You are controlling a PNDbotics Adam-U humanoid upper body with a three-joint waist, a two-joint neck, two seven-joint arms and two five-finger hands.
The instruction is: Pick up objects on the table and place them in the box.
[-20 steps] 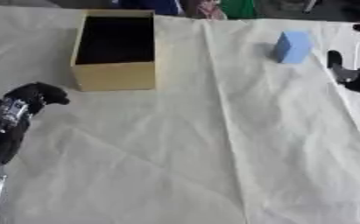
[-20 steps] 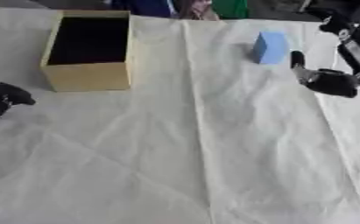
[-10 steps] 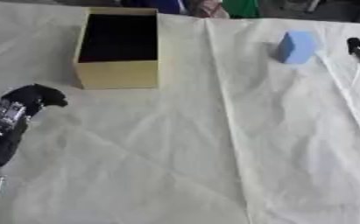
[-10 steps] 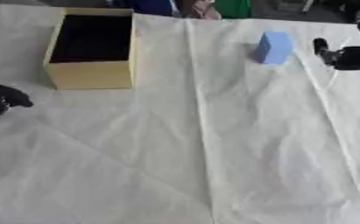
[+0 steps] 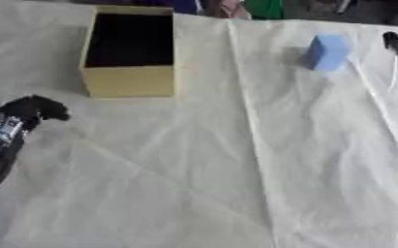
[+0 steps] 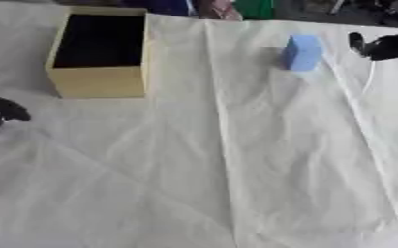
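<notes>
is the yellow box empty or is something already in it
Looks empty, as far as shows. The box is open-topped and its inside reads uniformly dark, with no object visible. The blue block stands on the cloth, outside it.

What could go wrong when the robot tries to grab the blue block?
The blue block stands upright on wrinkled cloth, so a bump from the right hand beside it might tip it. The box sits far across the table, so the block could slip out on the long carry.
</notes>
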